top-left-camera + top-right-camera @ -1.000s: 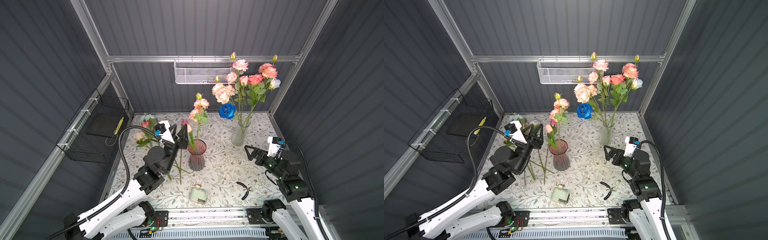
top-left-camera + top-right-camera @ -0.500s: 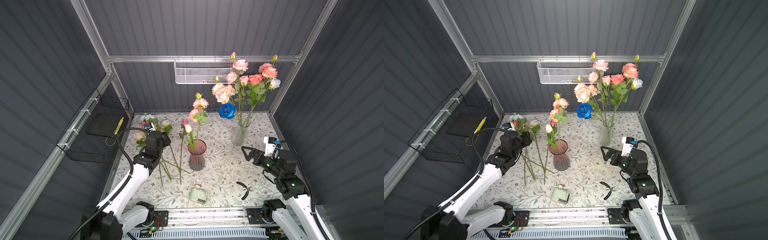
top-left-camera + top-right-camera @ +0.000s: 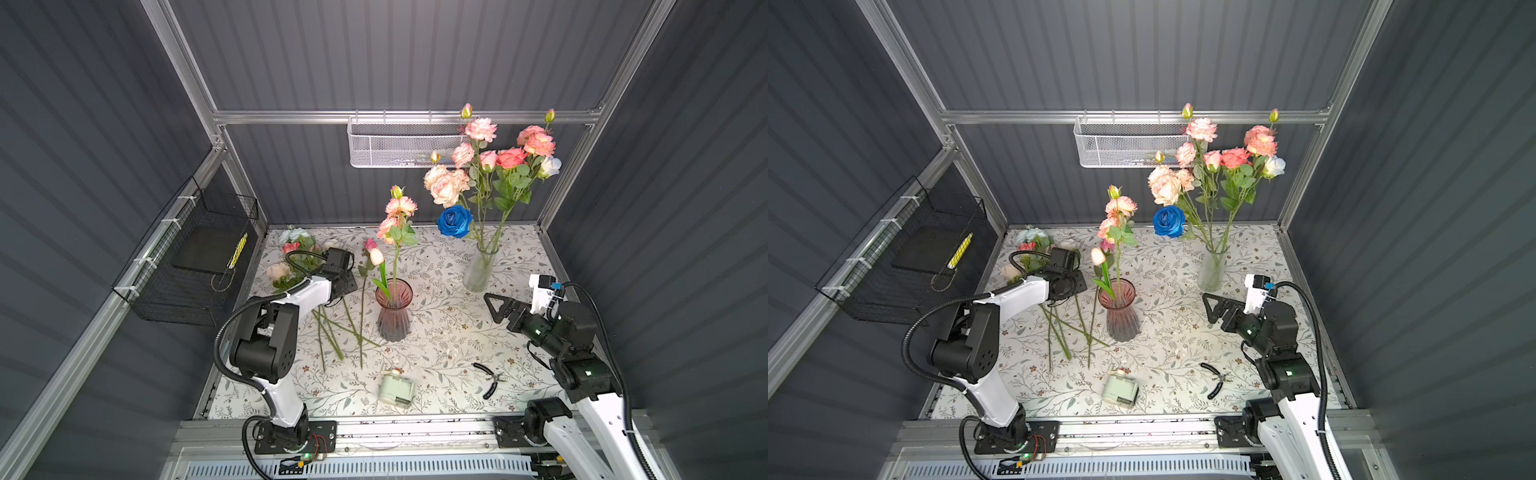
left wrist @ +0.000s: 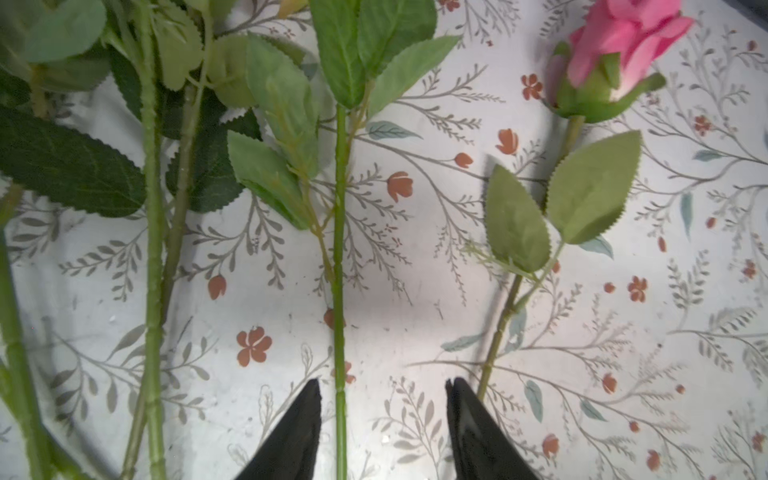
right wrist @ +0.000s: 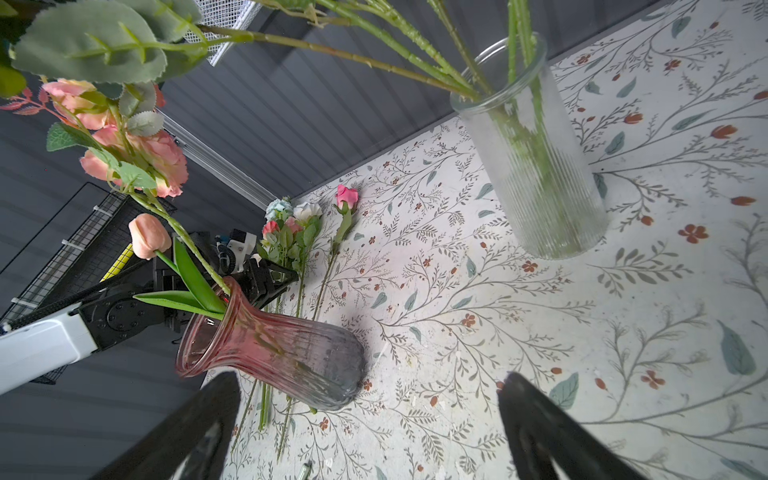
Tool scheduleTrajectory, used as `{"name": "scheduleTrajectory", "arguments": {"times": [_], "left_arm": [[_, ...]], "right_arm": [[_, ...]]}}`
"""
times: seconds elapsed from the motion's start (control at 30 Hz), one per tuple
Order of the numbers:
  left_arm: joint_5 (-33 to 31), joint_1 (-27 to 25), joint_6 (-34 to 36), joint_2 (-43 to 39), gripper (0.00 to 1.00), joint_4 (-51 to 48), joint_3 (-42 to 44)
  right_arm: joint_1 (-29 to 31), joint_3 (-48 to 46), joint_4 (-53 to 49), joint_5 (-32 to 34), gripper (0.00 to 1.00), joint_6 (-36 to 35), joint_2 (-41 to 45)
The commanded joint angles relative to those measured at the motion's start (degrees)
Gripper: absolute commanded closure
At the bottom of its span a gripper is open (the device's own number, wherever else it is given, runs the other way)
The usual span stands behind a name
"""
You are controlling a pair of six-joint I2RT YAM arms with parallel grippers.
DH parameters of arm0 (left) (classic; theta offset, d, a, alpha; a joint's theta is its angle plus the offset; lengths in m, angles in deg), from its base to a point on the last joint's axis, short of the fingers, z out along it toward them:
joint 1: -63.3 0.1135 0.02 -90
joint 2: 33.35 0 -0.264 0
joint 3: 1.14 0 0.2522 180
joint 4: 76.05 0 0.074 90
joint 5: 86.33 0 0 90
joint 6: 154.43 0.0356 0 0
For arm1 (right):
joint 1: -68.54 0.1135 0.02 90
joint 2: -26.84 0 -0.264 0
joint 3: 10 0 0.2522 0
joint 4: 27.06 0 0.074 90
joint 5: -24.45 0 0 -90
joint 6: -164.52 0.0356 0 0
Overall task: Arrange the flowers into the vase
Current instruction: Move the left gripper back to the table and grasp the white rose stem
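Observation:
Several flowers lie at the back left of the table, stems toward the front. My left gripper points down over them and is open. One green stem runs between its jaws, close to one fingertip and not pinched. A pink rosebud lies just outside the other finger. In both top views the left gripper hides its own fingers. The pink vase holds a peach tulip and a pink spray. The clear vase holds a bouquet with a blue rose. My right gripper hovers open and empty.
Black pliers and a small pale box lie near the table's front edge. A white mesh basket hangs on the back wall and a black wire basket on the left wall.
My left arm has swung from beside the pink vase back to the loose flowers and dropped low over their stems. The right gripper shifted slightly and stays open.

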Motion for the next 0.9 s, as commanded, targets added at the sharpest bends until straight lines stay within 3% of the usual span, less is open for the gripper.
{"name": "scheduleTrajectory", "arguments": {"times": [0.0, 0.27, 0.63, 0.87], "left_arm": [[-2.6, 0.1, 0.3, 3.0, 0.52, -4.2, -2.9], [-3.1, 0.1, 0.0, 6.4, 0.63, -4.8, -1.9], [-3.9, 0.1, 0.6, 3.8, 1.0, -2.5, 0.6], [-5.7, 0.1, 0.8, -2.6, 1.0, -2.6, 0.4]], "right_arm": [[0.0, 0.0, -0.6, 0.4, 0.01, -0.8, 0.3], [0.0, 0.0, -0.6, 1.0, 0.01, -0.8, 0.4], [0.0, -0.1, -0.6, 1.6, 0.01, -0.3, 0.3], [0.0, 0.5, -0.8, 1.6, 0.01, -0.1, 0.2]]}}
